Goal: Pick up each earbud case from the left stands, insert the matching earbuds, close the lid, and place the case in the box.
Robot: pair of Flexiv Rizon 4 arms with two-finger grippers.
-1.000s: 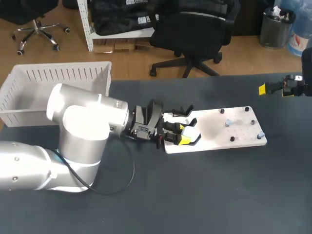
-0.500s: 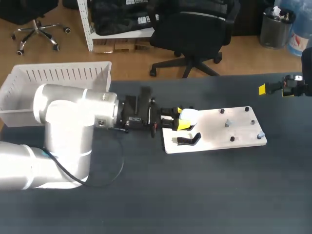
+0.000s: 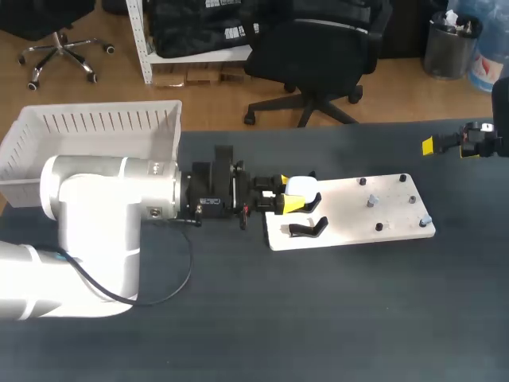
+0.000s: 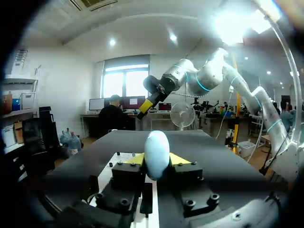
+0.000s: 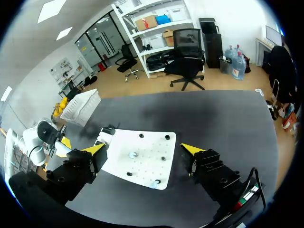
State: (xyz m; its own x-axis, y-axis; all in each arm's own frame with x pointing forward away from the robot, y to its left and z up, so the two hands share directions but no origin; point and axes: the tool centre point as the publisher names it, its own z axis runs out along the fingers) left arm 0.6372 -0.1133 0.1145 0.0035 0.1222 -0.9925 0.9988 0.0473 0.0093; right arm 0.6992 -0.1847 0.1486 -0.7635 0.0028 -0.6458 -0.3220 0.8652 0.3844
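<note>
A white earbud case (image 3: pixel 301 188) is clamped between the yellow fingertips of my left gripper (image 3: pixel 289 196), held over the left end of the white board (image 3: pixel 358 213). In the left wrist view the case (image 4: pixel 156 153) stands upright between both fingers of the gripper (image 4: pixel 157 160). An empty black stand (image 3: pixel 308 229) sits on the board just in front of the case. Two small earbuds (image 3: pixel 372 200) (image 3: pixel 425 219) lie on the board's right half. My right gripper (image 3: pixel 449 149) hovers open over the table's far right, and in its own view the right gripper (image 5: pixel 145 149) holds nothing.
A white slatted box (image 3: pixel 87 142) stands at the table's back left, behind my left arm. Small black pegs (image 3: pixel 379 227) dot the board. The board (image 5: pixel 142 159) and the box (image 5: pixel 85 107) also show ahead of the right gripper.
My left gripper has lifted the case off the near stand and carried it back toward the board's far left corner, the wrist turning level. The right arm has stayed put.
</note>
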